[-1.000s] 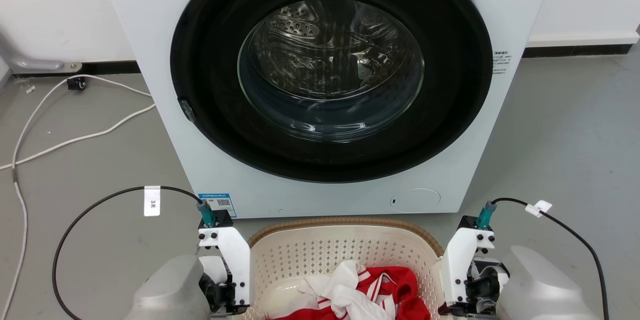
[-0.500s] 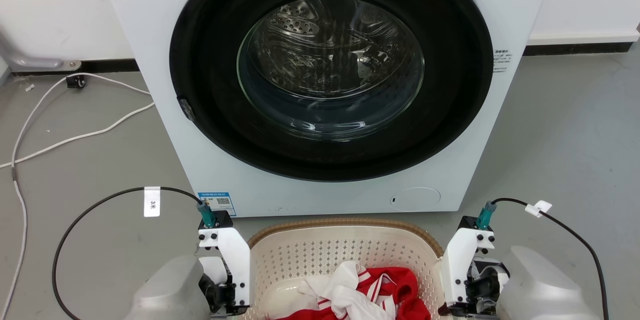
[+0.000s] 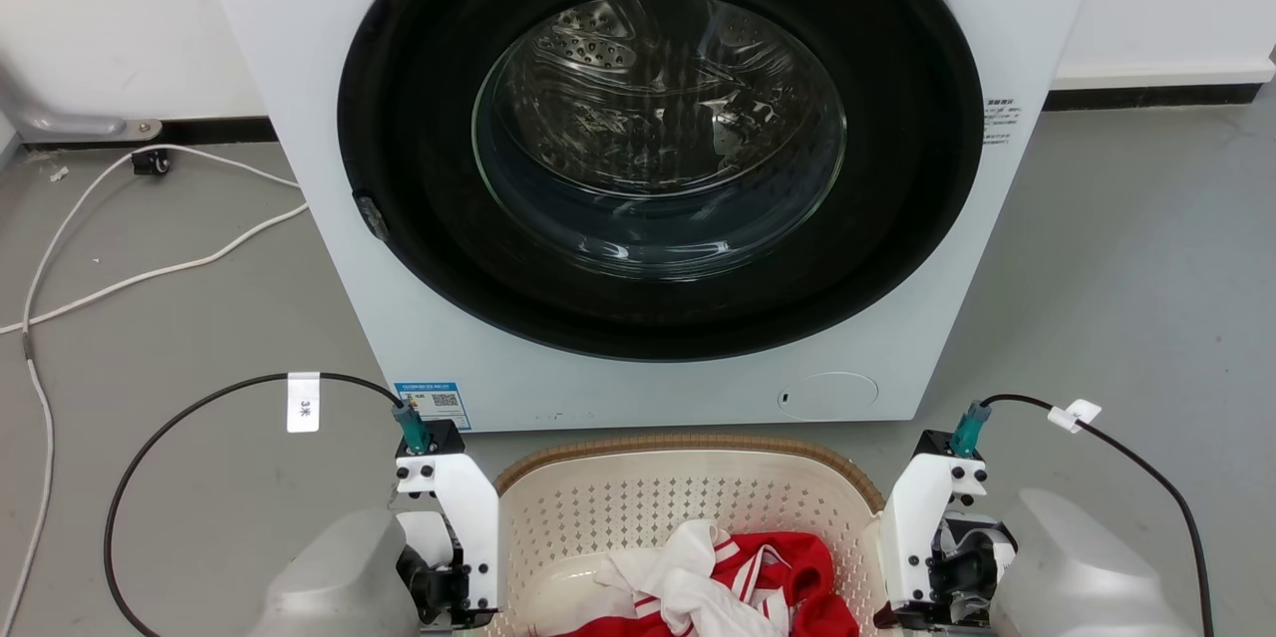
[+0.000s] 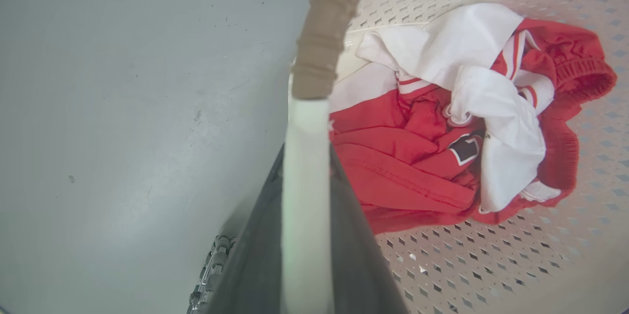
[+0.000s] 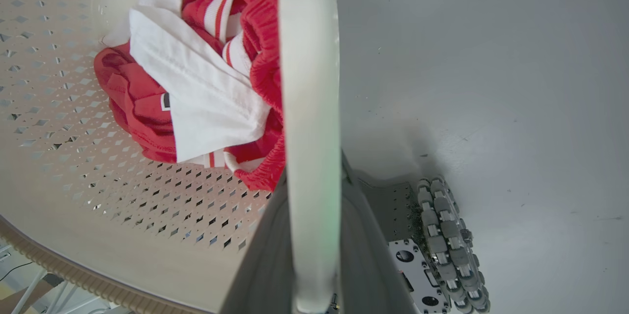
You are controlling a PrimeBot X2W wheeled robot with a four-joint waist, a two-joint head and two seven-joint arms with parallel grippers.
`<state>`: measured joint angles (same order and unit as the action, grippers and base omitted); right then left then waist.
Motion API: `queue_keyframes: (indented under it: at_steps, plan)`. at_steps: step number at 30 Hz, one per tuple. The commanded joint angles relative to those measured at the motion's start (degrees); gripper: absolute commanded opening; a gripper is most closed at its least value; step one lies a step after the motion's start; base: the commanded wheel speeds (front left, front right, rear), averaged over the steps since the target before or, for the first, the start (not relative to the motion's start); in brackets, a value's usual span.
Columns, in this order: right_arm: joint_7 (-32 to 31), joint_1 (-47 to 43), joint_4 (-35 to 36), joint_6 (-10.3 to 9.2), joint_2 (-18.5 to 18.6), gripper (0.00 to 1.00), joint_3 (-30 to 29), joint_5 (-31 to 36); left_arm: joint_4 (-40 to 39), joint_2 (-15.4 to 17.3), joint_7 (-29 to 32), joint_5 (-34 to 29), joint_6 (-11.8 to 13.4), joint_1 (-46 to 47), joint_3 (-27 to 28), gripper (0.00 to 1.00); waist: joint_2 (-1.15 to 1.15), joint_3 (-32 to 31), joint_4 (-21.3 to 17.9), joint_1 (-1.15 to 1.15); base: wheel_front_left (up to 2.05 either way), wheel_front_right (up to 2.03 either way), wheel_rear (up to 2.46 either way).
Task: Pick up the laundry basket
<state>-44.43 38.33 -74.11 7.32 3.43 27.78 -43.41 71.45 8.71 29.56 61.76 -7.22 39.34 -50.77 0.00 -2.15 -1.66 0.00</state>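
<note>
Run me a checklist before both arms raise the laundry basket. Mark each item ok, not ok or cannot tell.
1. The left gripper on the laundry basket: jaws flank its white left handle, no gap showing. Ok.
2. The right gripper on the right handle: same close fit. Ok.
3. The clothes lie inside, none over the brown rim. Ok.
4. The washing machine: a strip of floor separates it from the basket. Ok.
5. The wrist cables loop away from the basket. Ok.
6. Basket level between the arms: cannot tell.
</note>
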Motion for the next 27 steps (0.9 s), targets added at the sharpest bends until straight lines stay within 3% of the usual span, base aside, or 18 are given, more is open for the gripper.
queue_keyframes:
  at_steps: [1,27]
  plan:
    - [-0.07,-0.19,0.44,0.31,-1.03,0.0,-0.33,-0.34,-0.57,-1.08,-0.2,0.3,-0.45,0.77,-0.1,0.0,0.0,0.0,-0.01,0.0,0.0,0.0,0.0]
    - [-0.38,-0.64,0.45,0.31,-1.08,0.0,-1.43,0.4,-0.63,-1.22,-0.55,2.14,-0.5,0.63,-1.54,0.0,0.0,0.05,0.15,0.0,0.0,0.0,0.0]
